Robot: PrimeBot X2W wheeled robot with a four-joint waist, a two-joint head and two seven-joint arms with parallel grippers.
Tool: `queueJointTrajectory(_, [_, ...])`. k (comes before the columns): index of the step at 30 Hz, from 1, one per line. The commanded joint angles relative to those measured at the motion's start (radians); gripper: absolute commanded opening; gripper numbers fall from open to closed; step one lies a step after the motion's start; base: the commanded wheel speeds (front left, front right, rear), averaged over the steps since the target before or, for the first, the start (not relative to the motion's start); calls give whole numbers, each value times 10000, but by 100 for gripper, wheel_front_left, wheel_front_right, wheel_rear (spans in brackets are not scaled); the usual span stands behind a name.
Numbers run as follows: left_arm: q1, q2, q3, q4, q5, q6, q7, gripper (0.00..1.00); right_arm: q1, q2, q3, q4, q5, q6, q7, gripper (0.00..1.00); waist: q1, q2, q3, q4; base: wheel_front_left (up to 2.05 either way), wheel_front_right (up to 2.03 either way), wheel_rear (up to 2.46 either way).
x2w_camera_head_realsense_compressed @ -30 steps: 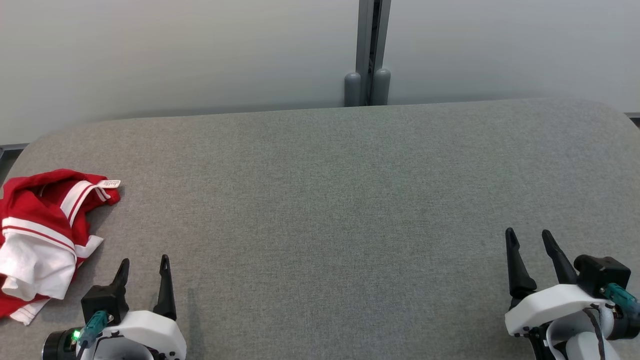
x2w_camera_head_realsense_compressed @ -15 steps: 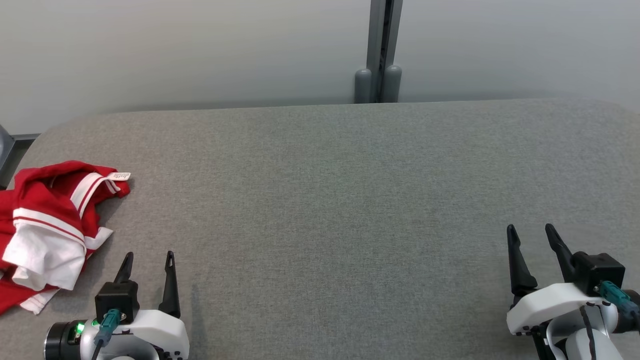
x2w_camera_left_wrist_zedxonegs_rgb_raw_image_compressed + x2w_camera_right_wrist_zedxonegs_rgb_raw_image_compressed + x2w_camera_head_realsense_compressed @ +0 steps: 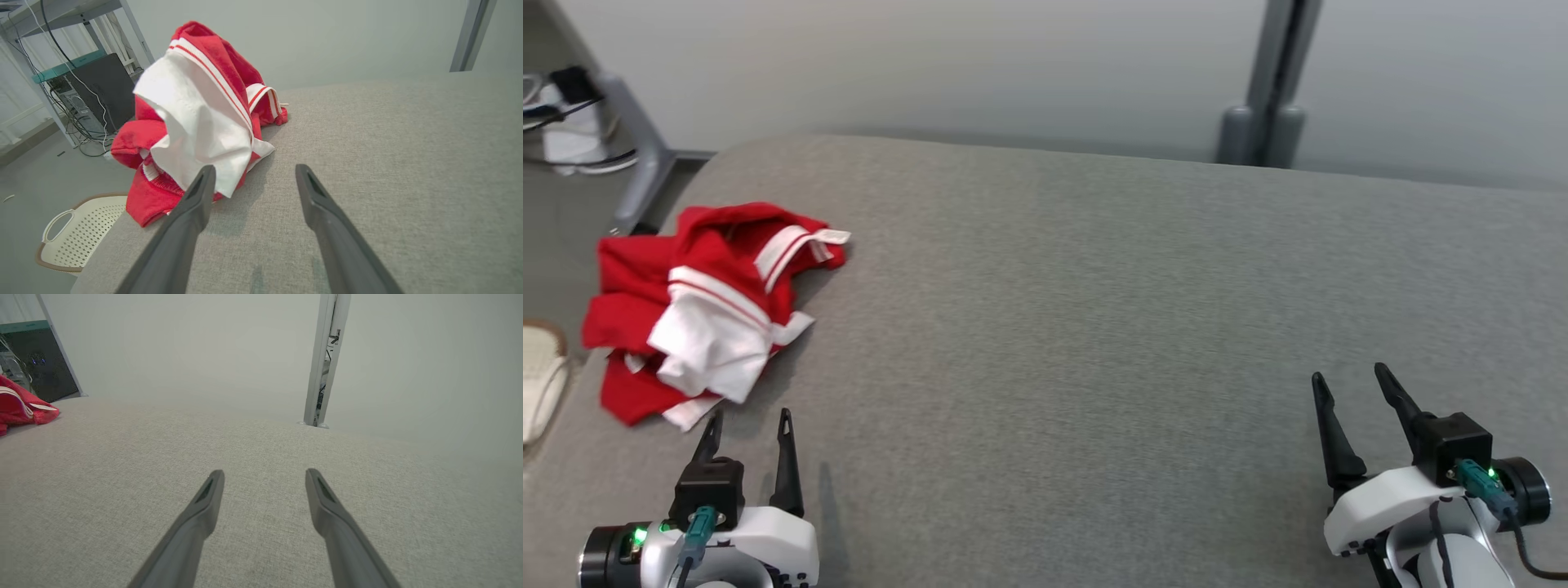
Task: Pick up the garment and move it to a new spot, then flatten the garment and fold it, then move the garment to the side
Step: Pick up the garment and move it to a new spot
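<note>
A crumpled red and white garment (image 3: 707,314) lies bunched at the left end of the grey padded table (image 3: 1094,310). My left gripper (image 3: 750,420) stands open just in front of it, fingertips a short way from its near white fold. In the left wrist view the garment (image 3: 196,118) rises ahead and to the left of my open left gripper (image 3: 253,173), whose left finger overlaps its white hem. My right gripper (image 3: 1352,380) is open over bare table at the lower right. In the right wrist view a red corner of the garment (image 3: 20,406) shows far left of the open right gripper (image 3: 265,473).
A pale perforated basket (image 3: 75,232) sits on the floor by the table's left edge, also seen as the basket (image 3: 539,376). A metal rack with cables and a dark box (image 3: 98,92) stands beyond it. A grey post (image 3: 1270,90) rises behind the table's far edge.
The head camera has swung left, so the whole picture shifted right and the garment, floor and rack leg came further into view. Both grippers stay open.
</note>
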Motion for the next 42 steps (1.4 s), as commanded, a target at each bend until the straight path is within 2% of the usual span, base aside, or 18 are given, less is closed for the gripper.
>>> queueJointTrajectory(1, [45,48,88,20,10,20,-20,100,-83,-83,86,55,-16,1,-50,100,0,0,79,633,0,0,0])
queueJointTrajectory(6, [115,31,309,192,-28,47,-20,100,-139,-80,338,128,50,1,-49,100,0,0,108,1507,0,0,0])
queueJointTrajectory(11, [103,19,390,267,-10,-82,-18,100,-148,-86,500,139,64,1,-49,100,0,0,124,2070,0,0,0])
queueJointTrajectory(18, [72,-95,533,216,-50,-205,-18,100,-263,-91,692,136,-51,1,-49,100,0,0,285,2403,0,0,0])
queueJointTrajectory(24, [-681,-25,821,367,-361,-656,-20,100,-549,-115,865,66,-272,1,-49,100,0,0,794,2088,0,0,0])
queueJointTrajectory(35, [-3511,769,1096,1211,-280,-1480,-12,100,-1104,-599,993,-197,-400,1,-49,100,0,0,2070,1121,0,0,0])
queueJointTrajectory(38, [-4331,976,999,1784,-218,-1759,-14,100,-1183,-587,951,-220,-313,1,-47,100,0,0,2323,802,0,0,0])
queueJointTrajectory(42, [-4935,1038,1033,2652,-344,-1878,-14,100,-1233,-512,974,-250,-266,1,-47,100,0,0,2486,528,0,0,0])
